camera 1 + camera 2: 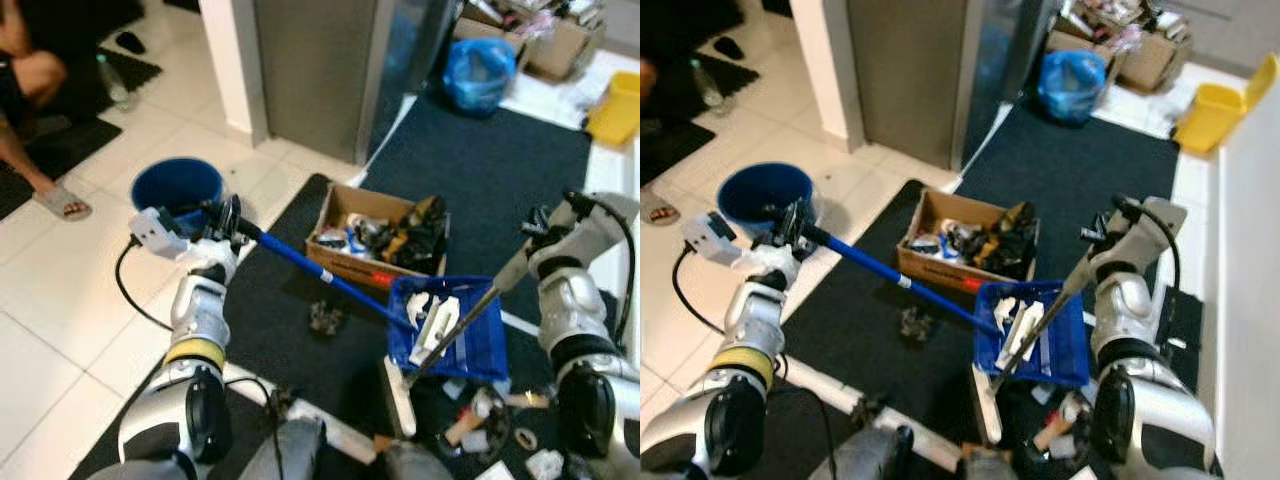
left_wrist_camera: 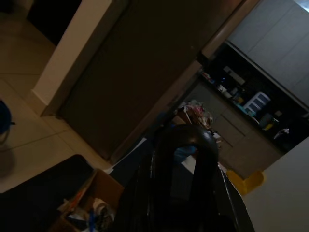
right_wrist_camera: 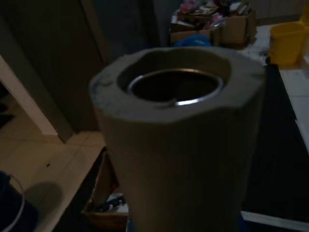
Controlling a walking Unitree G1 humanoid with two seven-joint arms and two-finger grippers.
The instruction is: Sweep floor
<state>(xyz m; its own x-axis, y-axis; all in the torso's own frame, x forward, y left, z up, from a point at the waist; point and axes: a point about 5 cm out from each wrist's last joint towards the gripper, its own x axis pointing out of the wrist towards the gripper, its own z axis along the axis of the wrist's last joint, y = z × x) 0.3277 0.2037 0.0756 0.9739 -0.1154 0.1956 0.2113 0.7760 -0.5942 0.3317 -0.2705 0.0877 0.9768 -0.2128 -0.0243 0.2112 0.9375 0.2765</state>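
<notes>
- Dustpan (image 1: 452,335), blue, sits on the dark mat (image 1: 300,330) down and ahead of the right gripper (image 1: 535,235), with white scraps already lying in it.
- Left gripper (image 1: 222,222) is clamped around the end of the dustpan's blue handle (image 1: 310,268), so it steers the pan from well back.
- Right gripper is closed on the top of the broom stick (image 1: 470,318); the broom's white head (image 1: 398,395) rests just at the pan's near edge.
- My take: keep the pan's lip pressed flat to the mat, use short strokes toward the pan, and don't flick.
- More litter (image 1: 480,420) lies below the right gripper, beside the pan.
- Watch the cardboard box (image 1: 375,240) just beyond the handle, so the pan isn't shoved into it.
</notes>
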